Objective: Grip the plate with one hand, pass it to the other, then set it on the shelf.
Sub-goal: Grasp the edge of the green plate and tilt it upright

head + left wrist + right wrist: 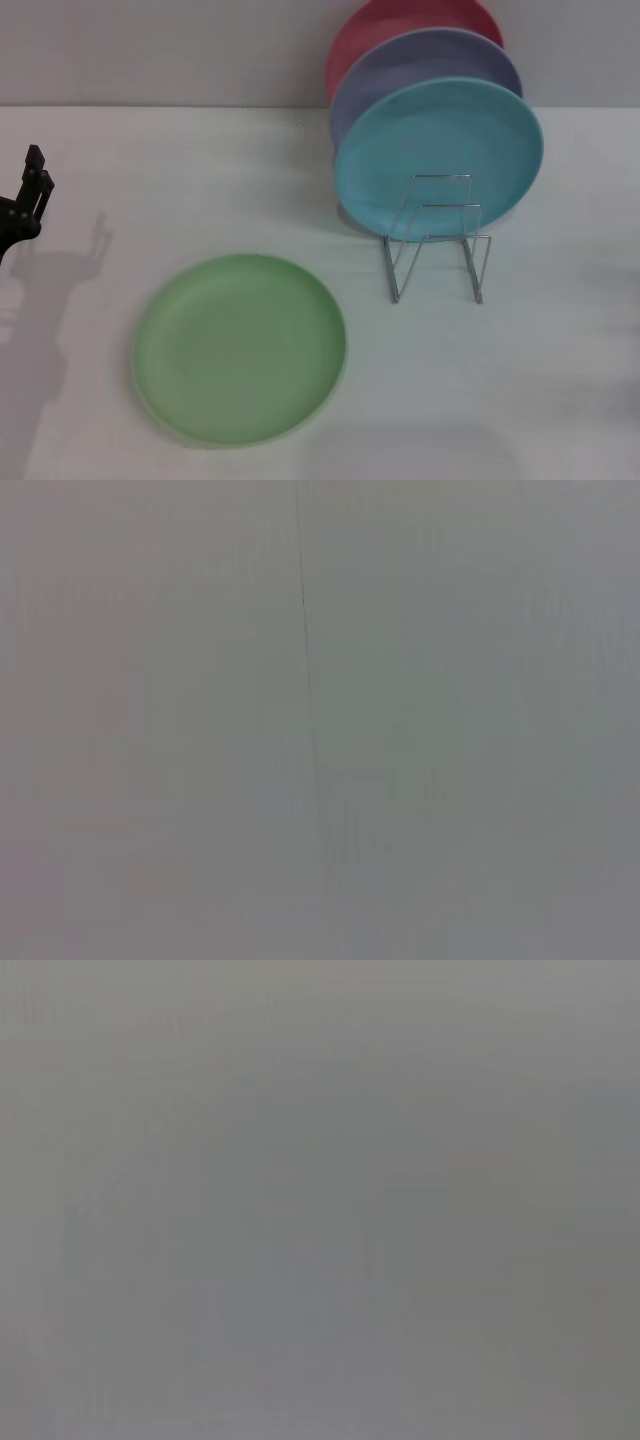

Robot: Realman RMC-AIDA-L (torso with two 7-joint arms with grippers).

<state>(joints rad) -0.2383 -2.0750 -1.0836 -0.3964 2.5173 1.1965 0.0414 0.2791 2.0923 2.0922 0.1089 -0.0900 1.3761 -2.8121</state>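
Observation:
The light-green plate (240, 347) lies flat on the white table (180, 170), front left of centre. The silver wire rack (437, 240) stands to its right. A turquoise-blue plate (438, 153), a lavender plate (425, 65) and a red plate (390, 25) stand upright in the rack's back slots; its front loops hold nothing. My left gripper (30, 185) shows at the far left edge, well left of the green plate and apart from it. My right gripper is out of view. Both wrist views show only a plain grey surface.
A grey wall (150, 50) runs behind the table. The left arm's shadow (50, 290) falls on the table at the left. Bare table surface lies in front of the rack and to its right.

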